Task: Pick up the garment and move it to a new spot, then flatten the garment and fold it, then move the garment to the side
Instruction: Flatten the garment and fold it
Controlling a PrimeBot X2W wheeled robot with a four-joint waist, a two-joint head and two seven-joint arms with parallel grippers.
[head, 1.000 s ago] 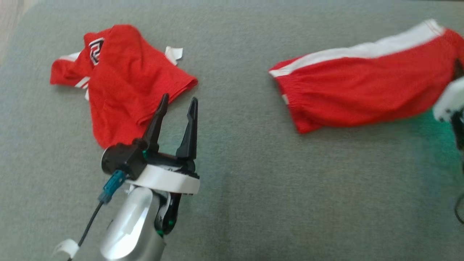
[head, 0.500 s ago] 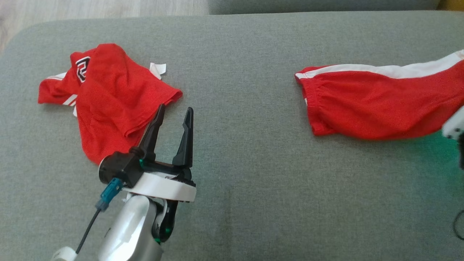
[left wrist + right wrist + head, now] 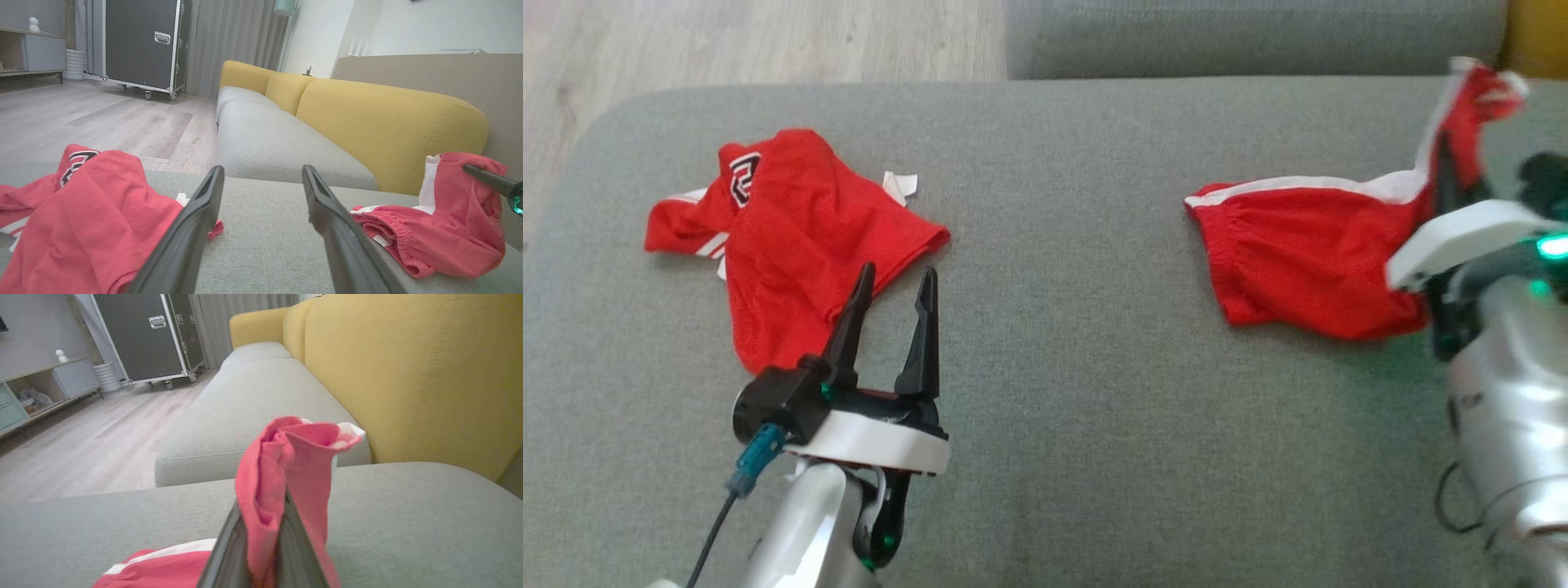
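Red shorts (image 3: pixel 1298 269) with a white side stripe and gathered waistband, one end raised and bunched, pinched in the closed right gripper (image 3: pixel 1444 155) — the rest trailing down onto the grey sofa cushion (image 3: pixel 1078 343), waistband end lying crumpled toward its right side.

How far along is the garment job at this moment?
Done: the grab. The right pincer is shut on one end of the red shorts. In hand: that end is raised while the rest lies on the grey cushion. Left: finishing the fold, setting aside. The left pincer hangs open by the crumpled red shirt.
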